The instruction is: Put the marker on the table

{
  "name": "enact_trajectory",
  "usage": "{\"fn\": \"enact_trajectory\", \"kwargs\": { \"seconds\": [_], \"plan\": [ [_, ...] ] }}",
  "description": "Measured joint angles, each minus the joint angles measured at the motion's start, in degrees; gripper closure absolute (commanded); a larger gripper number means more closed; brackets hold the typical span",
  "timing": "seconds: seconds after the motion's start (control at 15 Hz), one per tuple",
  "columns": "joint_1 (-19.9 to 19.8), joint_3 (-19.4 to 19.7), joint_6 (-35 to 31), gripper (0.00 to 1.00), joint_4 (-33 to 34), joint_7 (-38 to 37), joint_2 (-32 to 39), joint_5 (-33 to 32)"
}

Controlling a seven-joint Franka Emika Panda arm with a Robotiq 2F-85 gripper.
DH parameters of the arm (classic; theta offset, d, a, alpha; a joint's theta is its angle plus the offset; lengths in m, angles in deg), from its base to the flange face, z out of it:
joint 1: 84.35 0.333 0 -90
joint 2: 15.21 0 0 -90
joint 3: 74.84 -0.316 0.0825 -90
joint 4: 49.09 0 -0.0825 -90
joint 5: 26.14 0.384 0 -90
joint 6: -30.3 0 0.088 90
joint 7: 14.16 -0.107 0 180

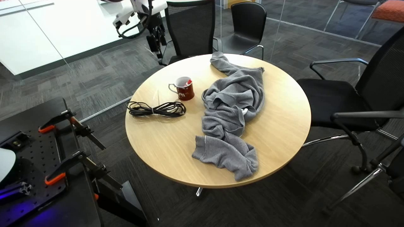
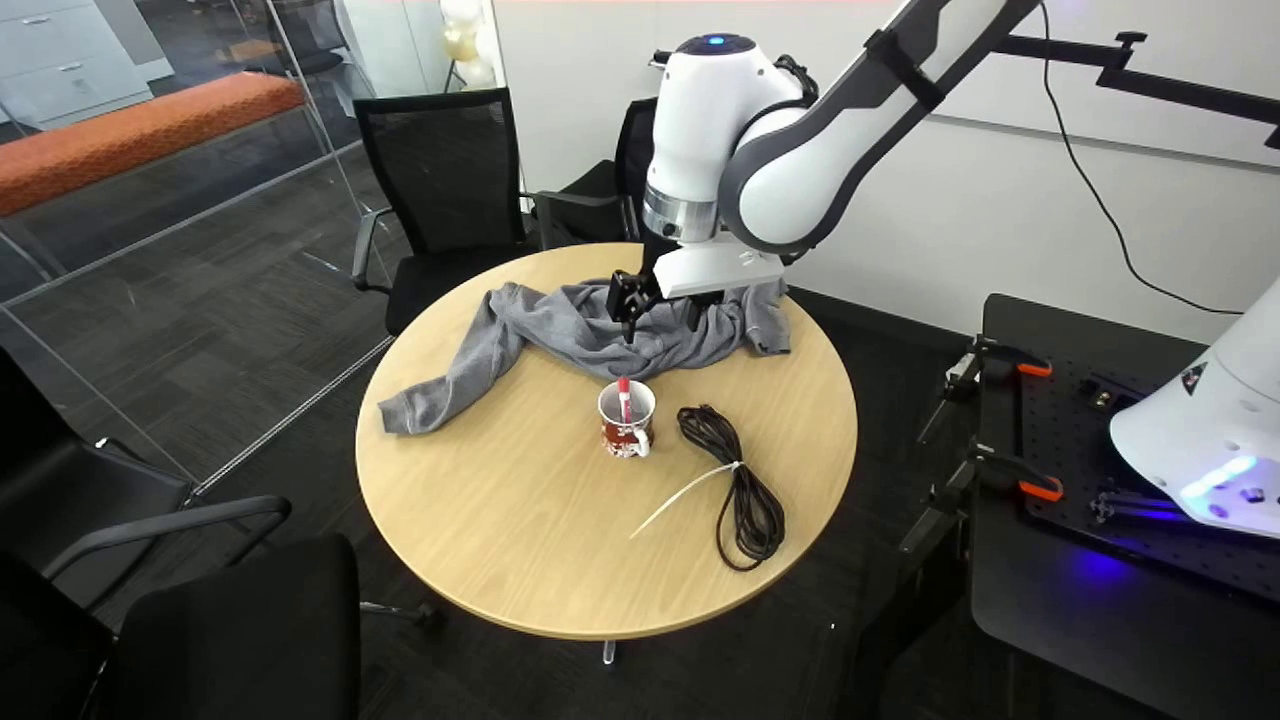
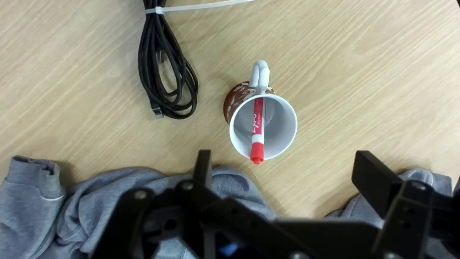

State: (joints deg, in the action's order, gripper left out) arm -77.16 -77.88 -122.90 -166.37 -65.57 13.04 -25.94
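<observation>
Jaws of a black two-fingered gripper (image 3: pixel 283 158) stand wide, holding nothing. Wrist view: just ahead of the gap between the fingertips, a slim red-and-white marker (image 3: pixel 257 135) leans inside a dark-red, white-lined ceramic mug (image 3: pixel 277 124), its red cap over the rim nearest the jaws. In an exterior view, the jaws hang above a crumpled grey fabric sweatshirt (image 2: pixel 575 335). In an exterior view, a round light-wood table (image 1: pixel 170 140), bearing the mug, lies below the jaws' height. The step seems to be reaching for the marker, not yet gripped. Next, the jaws should move forward over the mug, descend astride the cap, close, lift, then lay the marker on bare wood.
</observation>
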Motion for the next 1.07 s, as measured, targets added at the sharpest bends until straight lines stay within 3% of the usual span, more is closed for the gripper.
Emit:
{"fn": "enact_trajectory", "kwargs": {
  "seconds": [1.07],
  "plan": [
    [0.2, 2.89, 0.03, 0.0, 10.65, 2.97, 15.02, 4.35]
  ]
}}
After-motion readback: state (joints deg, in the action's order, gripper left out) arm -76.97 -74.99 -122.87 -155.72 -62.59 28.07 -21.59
